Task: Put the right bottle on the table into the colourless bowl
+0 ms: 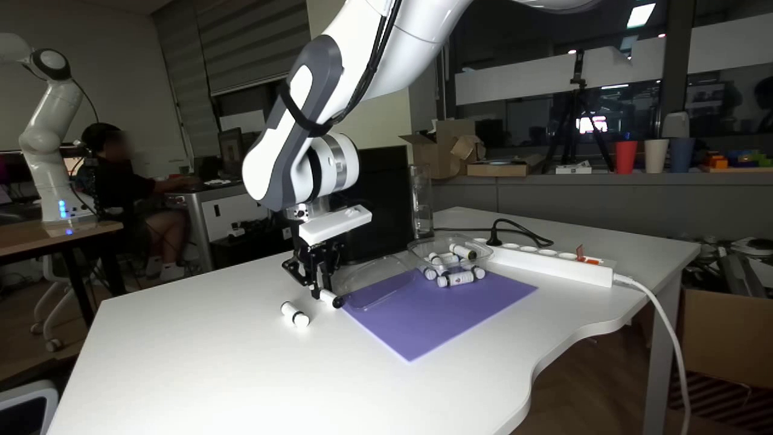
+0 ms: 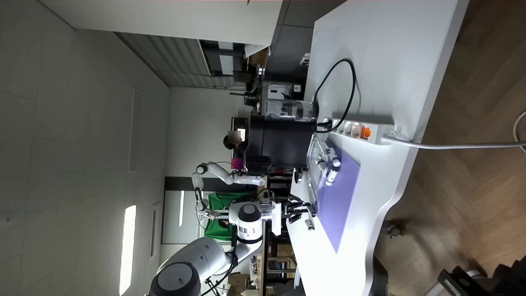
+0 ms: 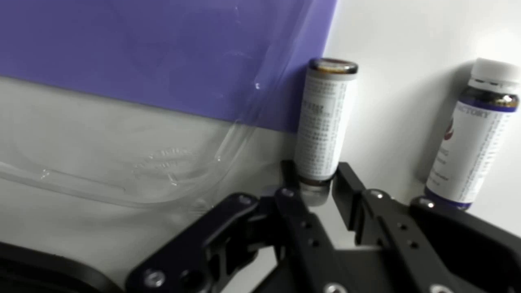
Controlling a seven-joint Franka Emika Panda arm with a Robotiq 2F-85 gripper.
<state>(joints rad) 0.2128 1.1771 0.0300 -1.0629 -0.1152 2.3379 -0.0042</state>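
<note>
Two small white-labelled bottles are near my gripper on the white table (image 1: 229, 368). My gripper (image 3: 314, 175) is shut on the neck end of one bottle (image 3: 323, 126), which also shows between the fingertips in an exterior view (image 1: 330, 298). It lies by the corner of the purple mat. The second bottle (image 3: 472, 140) lies apart on the table, right of the gripper in the wrist view; it also shows in both exterior views (image 1: 295, 314) (image 2: 309, 225). The colourless bowl (image 1: 416, 246) stands at the mat's far side with several bottles in or against it.
A clear plastic lid-like part (image 1: 377, 281) lies beside the gripper, over the purple mat's (image 1: 447, 320) edge; it also shows in the wrist view (image 3: 171, 162). A white power strip (image 1: 549, 266), a black box (image 1: 380, 205) and a clear cylinder (image 1: 421, 202) stand behind.
</note>
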